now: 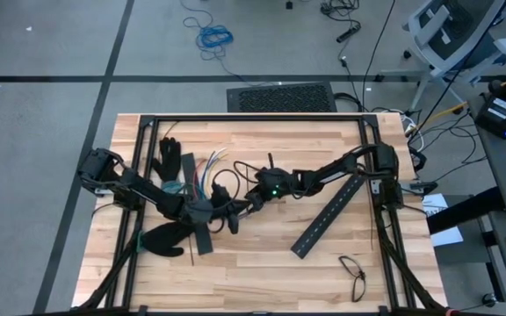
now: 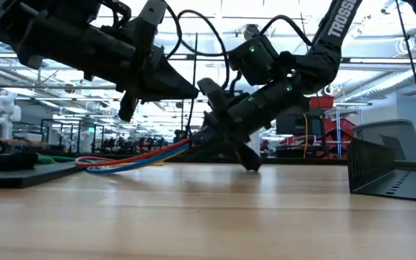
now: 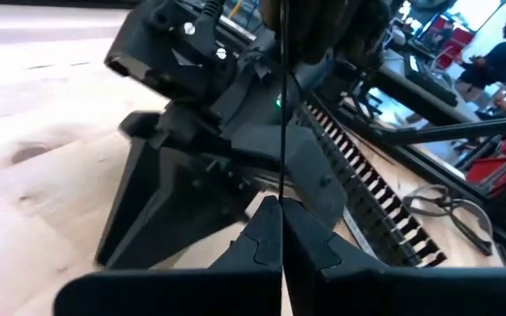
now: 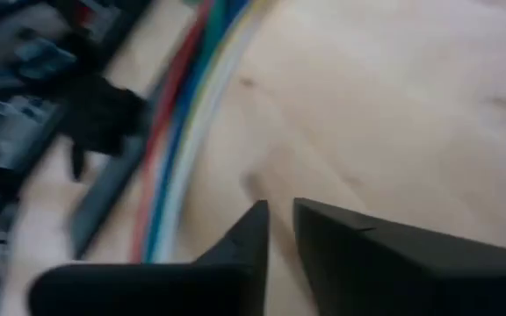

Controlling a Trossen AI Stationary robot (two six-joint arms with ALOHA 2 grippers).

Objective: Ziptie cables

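The cables (image 1: 205,167), red, blue, white and yellow-green wires, lie fanned on the wooden table left of centre; in the low view their near ends (image 2: 183,146) rise off the board. My left gripper (image 1: 228,218) (image 3: 281,206) is at the table's middle, shut on a ziptie (image 3: 281,105), a thin dark strip. My right gripper (image 1: 246,207) (image 4: 281,211) slants down close beside the left one, its tip near the board (image 2: 250,163). The cables (image 4: 178,140) run past it, apart from it. My left gripper pinches the ziptie partway along between its two shut fingers. The strip runs straight on beyond the fingertips, clear of the table, across the front of my right arm; its far end is out of frame.
Two black gloves (image 1: 169,158) (image 1: 165,239) lie left of centre. One black slotted bar (image 1: 328,215) lies slantwise on the right, a plain one under my left arm. Glasses (image 1: 354,274) sit near the front right corner. A person (image 3: 499,53) stands beyond the table.
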